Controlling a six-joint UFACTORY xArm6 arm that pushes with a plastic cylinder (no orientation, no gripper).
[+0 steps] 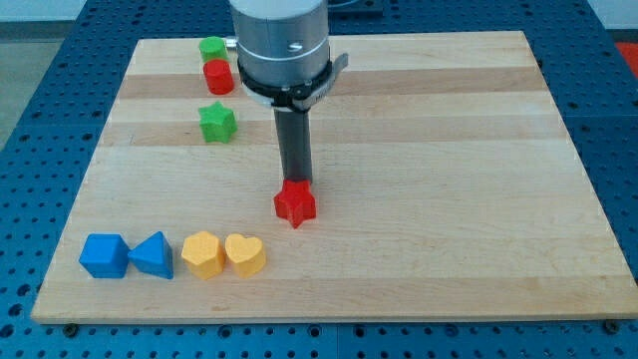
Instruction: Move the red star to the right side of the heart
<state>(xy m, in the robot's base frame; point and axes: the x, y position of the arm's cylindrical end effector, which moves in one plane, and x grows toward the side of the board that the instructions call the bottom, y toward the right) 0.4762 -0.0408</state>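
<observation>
The red star [295, 204] lies near the middle of the wooden board [449, 150], a little toward the view's bottom. My tip [295, 182] touches the star's upper edge, with the rod standing just above it in the view. The yellow heart [245, 254] lies toward the view's bottom left of the star, about a block's width away from it. The star is up and to the right of the heart.
A yellow hexagon [203, 254] touches the heart's left side. A blue triangle [153, 256] and a blue cube [104, 255] lie further left. A green star [216, 122], a red cylinder [218, 76] and a green block [211, 48] sit at upper left.
</observation>
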